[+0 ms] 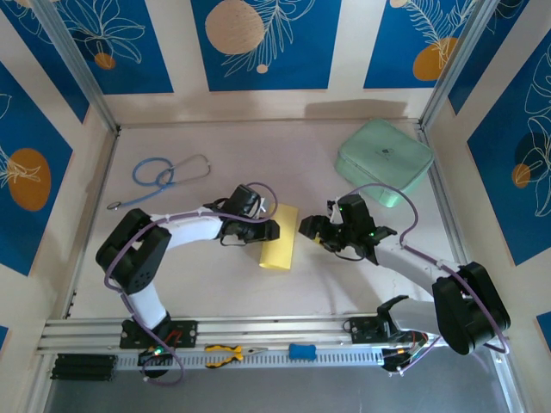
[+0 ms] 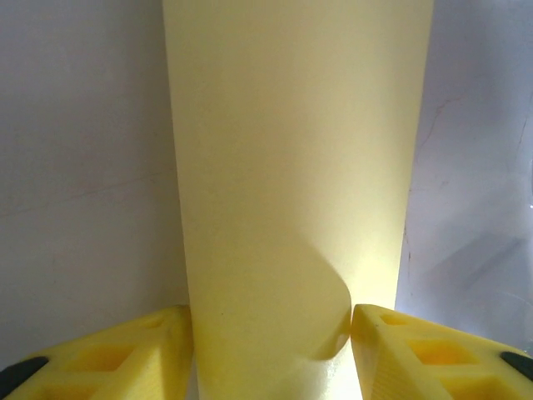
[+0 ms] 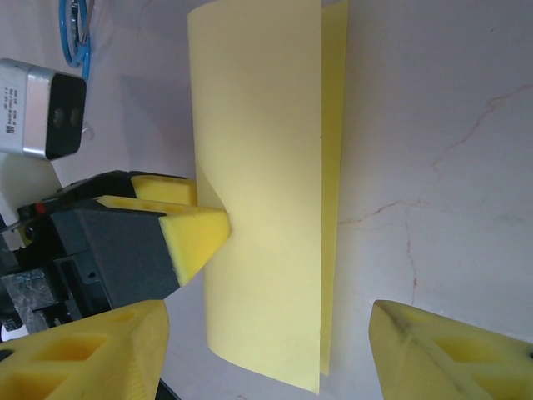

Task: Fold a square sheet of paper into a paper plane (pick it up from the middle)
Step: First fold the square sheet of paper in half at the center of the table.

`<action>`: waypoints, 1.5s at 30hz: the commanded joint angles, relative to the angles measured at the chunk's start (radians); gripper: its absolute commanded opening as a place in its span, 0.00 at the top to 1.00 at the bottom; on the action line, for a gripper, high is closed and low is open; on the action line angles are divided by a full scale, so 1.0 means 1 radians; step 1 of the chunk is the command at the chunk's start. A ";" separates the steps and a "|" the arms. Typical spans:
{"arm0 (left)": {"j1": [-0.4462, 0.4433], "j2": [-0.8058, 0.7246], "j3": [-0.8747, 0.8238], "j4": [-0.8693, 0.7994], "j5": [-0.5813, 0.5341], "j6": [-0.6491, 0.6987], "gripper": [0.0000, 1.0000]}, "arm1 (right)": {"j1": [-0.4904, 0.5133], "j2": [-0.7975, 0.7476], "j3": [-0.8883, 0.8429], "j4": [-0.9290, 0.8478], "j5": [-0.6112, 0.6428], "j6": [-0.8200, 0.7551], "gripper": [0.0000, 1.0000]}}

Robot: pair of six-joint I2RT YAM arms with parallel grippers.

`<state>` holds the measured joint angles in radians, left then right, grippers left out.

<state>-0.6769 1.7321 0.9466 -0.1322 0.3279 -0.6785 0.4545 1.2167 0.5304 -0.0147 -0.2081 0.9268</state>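
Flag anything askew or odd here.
The folded paper is off: its top layer bows up and stops short of the lower layer's edge, leaving a strip exposed along the right in the right wrist view. Nothing else stands out.

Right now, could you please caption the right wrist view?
Left gripper at the raised flap of the half-folded yellow sheet, framed by the open right gripper.
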 commanded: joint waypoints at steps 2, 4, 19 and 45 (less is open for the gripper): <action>0.003 0.026 0.011 -0.051 -0.039 0.025 0.47 | 0.016 -0.007 -0.005 -0.008 0.024 0.017 0.35; 0.005 0.035 0.015 -0.061 -0.043 0.030 0.47 | 0.019 -0.003 0.000 -0.015 0.032 0.014 0.35; 0.010 0.054 -0.002 -0.054 -0.066 -0.005 0.49 | 0.030 0.099 0.085 -0.069 0.052 -0.029 0.38; 0.010 0.189 0.173 -0.292 -0.133 0.097 0.48 | 0.001 0.058 0.009 0.007 0.045 0.040 0.50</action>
<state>-0.6743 1.8526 1.1091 -0.3691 0.2752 -0.6254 0.4503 1.2972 0.5545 -0.0113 -0.1787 0.9485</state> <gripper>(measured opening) 0.517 0.495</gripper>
